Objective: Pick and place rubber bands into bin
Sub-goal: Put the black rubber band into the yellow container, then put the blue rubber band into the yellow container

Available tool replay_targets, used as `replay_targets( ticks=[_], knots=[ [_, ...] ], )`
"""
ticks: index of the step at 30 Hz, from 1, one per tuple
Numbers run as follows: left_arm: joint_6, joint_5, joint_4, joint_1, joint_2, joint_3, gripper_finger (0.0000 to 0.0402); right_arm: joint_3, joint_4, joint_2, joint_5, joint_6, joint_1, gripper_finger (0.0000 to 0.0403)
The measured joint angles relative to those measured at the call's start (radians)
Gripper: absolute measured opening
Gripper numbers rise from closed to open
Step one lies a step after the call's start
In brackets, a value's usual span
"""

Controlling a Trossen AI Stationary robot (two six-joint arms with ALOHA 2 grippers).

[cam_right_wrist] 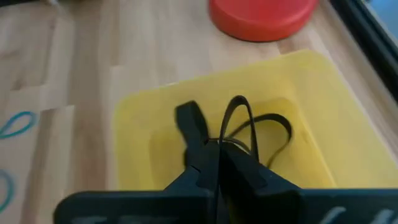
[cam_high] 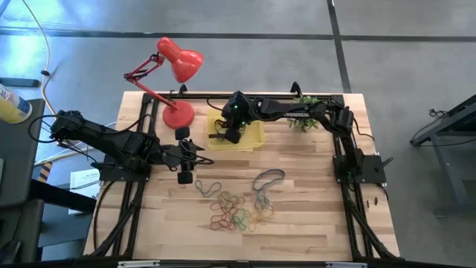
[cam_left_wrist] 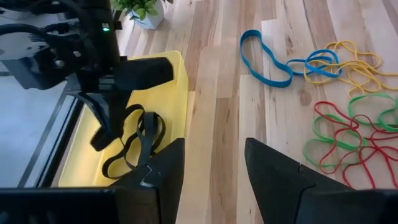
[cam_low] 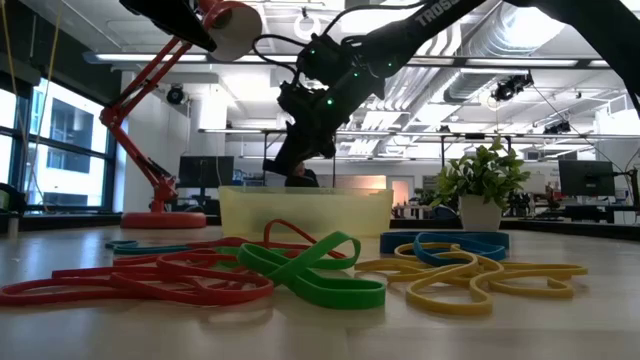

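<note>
The placing step is in hand: the right gripper (cam_right_wrist: 217, 163), jaws pressed together on a thin black rubber band (cam_right_wrist: 258, 134), hangs inside the shallow translucent yellow plastic bin (cam_right_wrist: 311, 81); next, spread the jaws and lift clear.

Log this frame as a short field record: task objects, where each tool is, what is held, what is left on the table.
bin: yellow tray at the table's far side, beside the red desk lamp
right tool: over the bin, shut on a black rubber band that hangs into it
left tool: open, empty, on the table side of the bin, waiting
remaining bands: loose pile of red, green, yellow and blue bands on the near half of the table
plant: small potted plant at the far edge
</note>
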Motion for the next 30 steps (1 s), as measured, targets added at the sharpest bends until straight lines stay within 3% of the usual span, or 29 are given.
replay_targets(
  ticks=[8, 12, 15, 19, 25, 30],
  knots=[
    [0.000, -0.002, 0.000, 0.000, 0.000, 0.000, 0.0156, 0.000, -0.001, 0.000, -0.012, 0.017, 0.002, 0.0127],
    [0.001, 0.002, -0.013, 0.000, 0.002, 0.000, 0.0156, -0.002, -0.026, -0.026, -0.077, 0.018, 0.005, 0.0182],
    [0.030, 0.066, -0.062, 0.000, 0.013, -0.005, 0.0156, -0.002, -0.113, -0.087, -0.082, -0.016, 0.027, 0.0209],
    [0.051, 0.190, -0.055, 0.000, 0.026, -0.054, 0.0156, -0.001, -0.277, -0.184, -0.081, -0.080, 0.085, 0.0223],
    [0.146, 0.373, 0.134, 0.000, 0.066, -0.138, 0.0156, -0.007, -0.492, -0.321, -0.056, -0.088, 0.197, 0.0213],
    [0.236, 0.410, 0.207, 0.000, 0.116, -0.173, 0.0156, -0.007, -0.615, -0.406, 0.045, -0.028, 0.302, 0.0195]
  ],
)
